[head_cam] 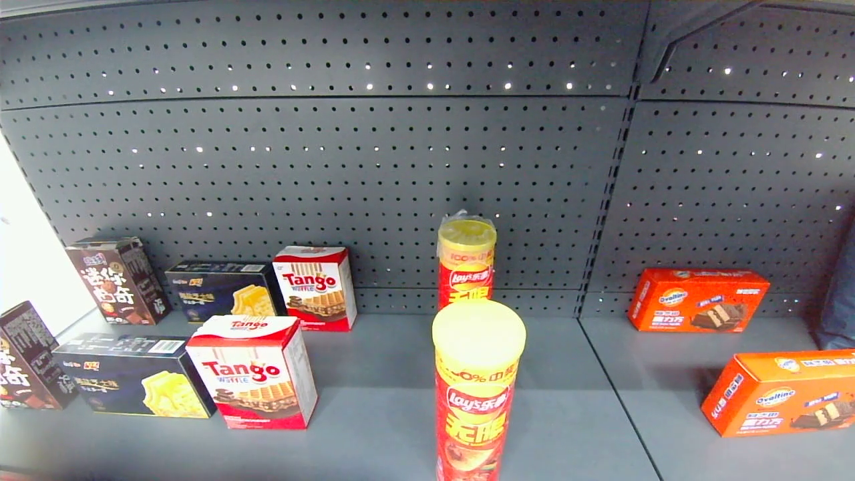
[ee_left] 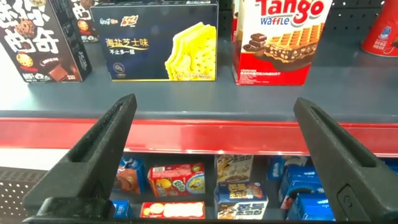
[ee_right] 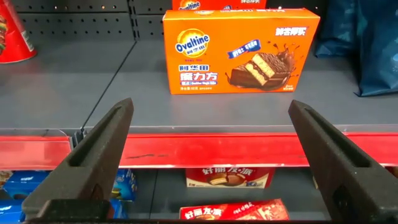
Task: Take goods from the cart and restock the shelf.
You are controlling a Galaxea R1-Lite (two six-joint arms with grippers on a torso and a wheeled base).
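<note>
The grey shelf [head_cam: 381, 401] carries two red chip cans with yellow lids [head_cam: 478, 387], red-and-white wafer boxes [head_cam: 257, 371], dark cracker boxes [head_cam: 133, 384], brown cookie boxes [head_cam: 117, 280] and orange chocolate-cake boxes [head_cam: 781, 394]. My left gripper [ee_left: 214, 102] is open and holds nothing. It hangs in front of the shelf's red front strip [ee_left: 211, 137], facing a dark cracker box [ee_left: 163, 43] and a wafer box [ee_left: 280, 40]. My right gripper [ee_right: 210, 104] is open too, level with the red strip [ee_right: 211, 149], facing an orange box [ee_right: 239, 50].
A lower shelf under the red strip holds several small snack packs [ee_left: 177, 180] and red boxes [ee_right: 227, 177]. A dark blue bag [ee_right: 367, 43] lies at the shelf's far right. A perforated back panel [head_cam: 334, 167] closes the rear. Bare shelf room lies between the cans and the orange boxes.
</note>
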